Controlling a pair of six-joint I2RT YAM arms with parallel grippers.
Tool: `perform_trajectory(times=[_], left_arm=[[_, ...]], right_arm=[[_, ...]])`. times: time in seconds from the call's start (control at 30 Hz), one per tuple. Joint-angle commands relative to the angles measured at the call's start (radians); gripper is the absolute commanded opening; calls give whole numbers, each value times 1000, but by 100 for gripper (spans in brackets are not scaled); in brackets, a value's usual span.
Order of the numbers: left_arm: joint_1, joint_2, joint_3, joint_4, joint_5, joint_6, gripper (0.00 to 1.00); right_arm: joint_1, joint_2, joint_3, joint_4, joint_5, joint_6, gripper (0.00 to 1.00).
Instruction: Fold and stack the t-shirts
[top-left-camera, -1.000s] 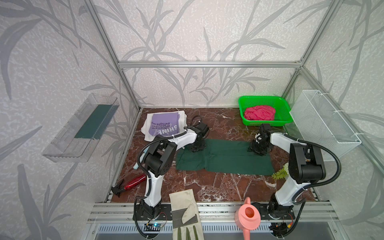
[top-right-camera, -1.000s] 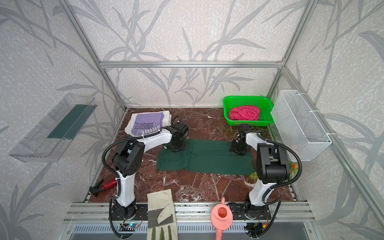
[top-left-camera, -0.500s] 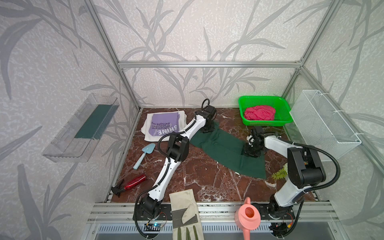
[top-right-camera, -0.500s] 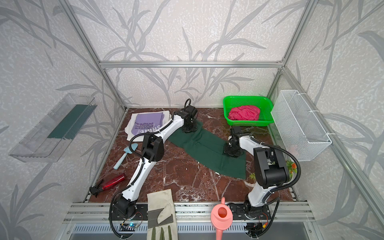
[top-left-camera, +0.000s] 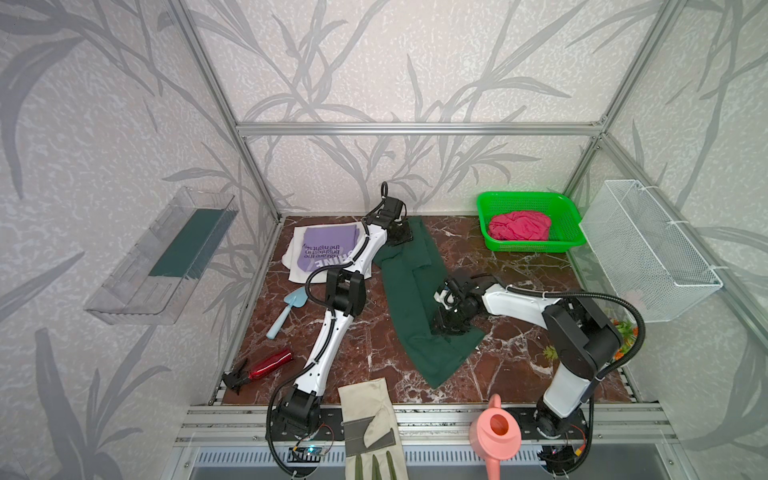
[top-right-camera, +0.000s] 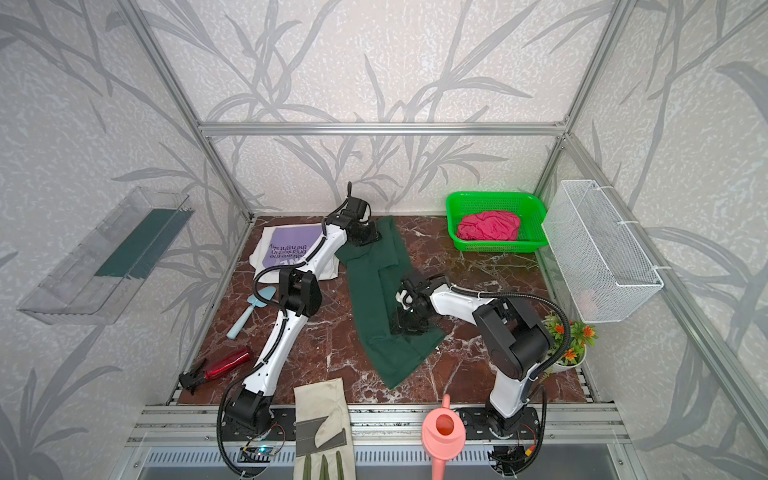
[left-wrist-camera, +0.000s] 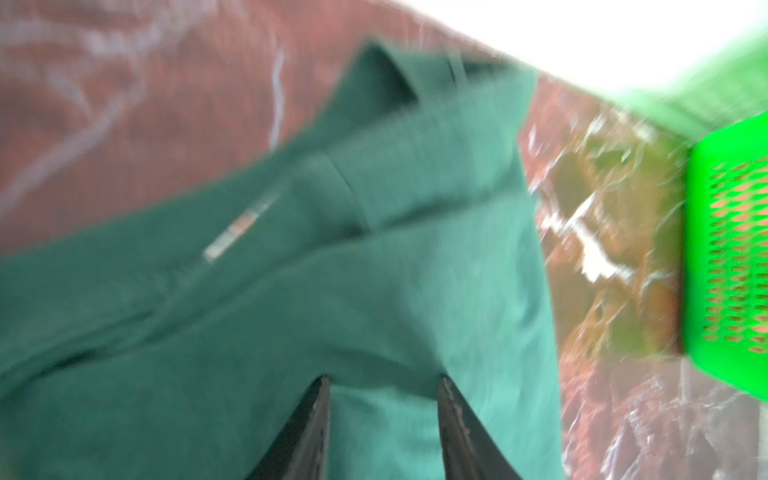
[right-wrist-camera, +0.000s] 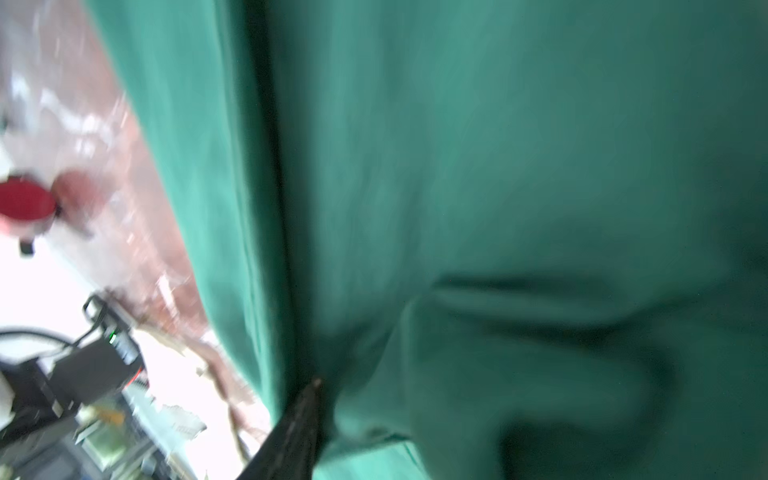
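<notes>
Dark green t-shirt (top-left-camera: 411, 299): swung from crosswise to lengthwise mid-table, beside the lilac t-shirt (top-left-camera: 320, 245). Left gripper (left-wrist-camera: 383, 380) jaws now apart over its far end; right gripper (top-left-camera: 448, 325) part open at its right edge. Likely realigned for folding.

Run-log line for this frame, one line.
left gripper: open over dark green t-shirt far end | right gripper: part open at its side edge | lilac t-shirt on white t-shirt, folded | pink-red t-shirt in green basket, crumpled
</notes>
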Motion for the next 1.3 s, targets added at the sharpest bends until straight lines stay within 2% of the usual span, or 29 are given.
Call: perform_trajectory(times=[0.0,0.1,0.2,0.27,0.43,0.5,0.6,0.67,0.73,0.8,0.87,0.97,1.13,1.27], left_arm=[[-13,70,-8,162,90,-14,48],[-25,95,34,291,123,12,50],[-22,68,40,396,93,44,53],[-10,28,41,403,57,75,54],[2,-130,9,249,62,199,55],[-8,-225,-61,138,14,220,55],[-21,-374,-228,-61,-51,212,55],[-28,-485,-412,-143,-55,176,53],[-57,-625,-659,-116,-69,159,53],[-99,-771,-910,-48,-132,126,52],[-131,-911,-1146,23,-148,58,52],[-180,-1043,-1407,128,-141,-23,51],[-258,-1119,-1603,192,-181,-86,51],[-288,-1158,-1672,205,-203,-120,51]], right_arm=[[61,54,-34,-35,-19,88,48],[79,61,-12,-17,-25,106,48],[81,43,28,-36,-12,93,48],[82,3,65,-81,19,80,48],[80,-147,110,-179,119,37,48],[78,-193,107,-214,167,40,48],[63,-231,85,-262,241,39,49],[48,-249,42,-257,253,36,49],[41,-266,-8,-218,247,31,49],[42,-273,-46,-191,225,31,48],[44,-280,-81,-177,208,37,47],[45,-308,-157,-140,209,55,46],[47,-313,-259,-88,197,66,45],[61,-334,-329,-70,197,119,44]])
